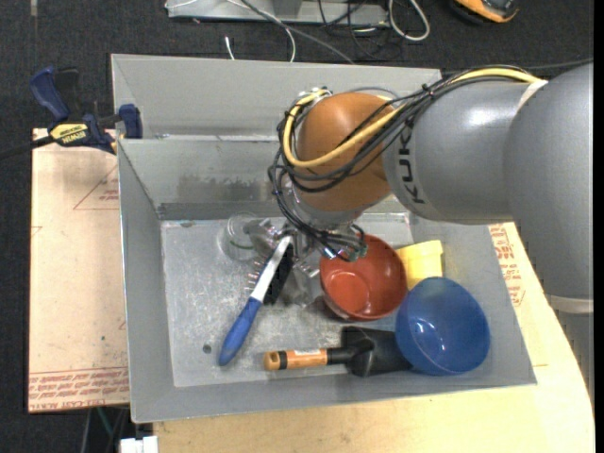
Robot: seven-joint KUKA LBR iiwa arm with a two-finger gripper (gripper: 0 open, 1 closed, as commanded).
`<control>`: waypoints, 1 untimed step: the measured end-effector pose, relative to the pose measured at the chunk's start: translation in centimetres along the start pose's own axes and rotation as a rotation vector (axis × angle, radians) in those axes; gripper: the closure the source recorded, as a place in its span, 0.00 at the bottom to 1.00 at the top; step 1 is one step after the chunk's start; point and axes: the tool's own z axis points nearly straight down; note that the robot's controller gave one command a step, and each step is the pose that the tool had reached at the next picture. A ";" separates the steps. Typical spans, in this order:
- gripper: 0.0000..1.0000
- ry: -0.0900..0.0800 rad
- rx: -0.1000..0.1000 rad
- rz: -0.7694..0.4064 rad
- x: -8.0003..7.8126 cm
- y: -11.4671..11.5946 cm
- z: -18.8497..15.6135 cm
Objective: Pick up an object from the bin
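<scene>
My gripper (304,258) hangs low in the middle of the bin, under the arm's orange dome. It is right beside the white upper end of a brush (253,302) with a blue handle, which lies slanted towards the bin's front left. A red bowl (363,286) sits just to the gripper's right, touching or nearly touching it. A clear round lid-like thing (241,234) lies to its left near the back wall.
A blue bowl (442,327) stands at the front right with a yellow block (422,256) behind it. A black tool with an orange handle (326,357) lies along the front wall. The arm covers the bin's back right.
</scene>
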 end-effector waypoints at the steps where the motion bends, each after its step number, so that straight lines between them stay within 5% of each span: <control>1: 0.00 0.007 -0.003 -0.008 0.4 0.4 0.9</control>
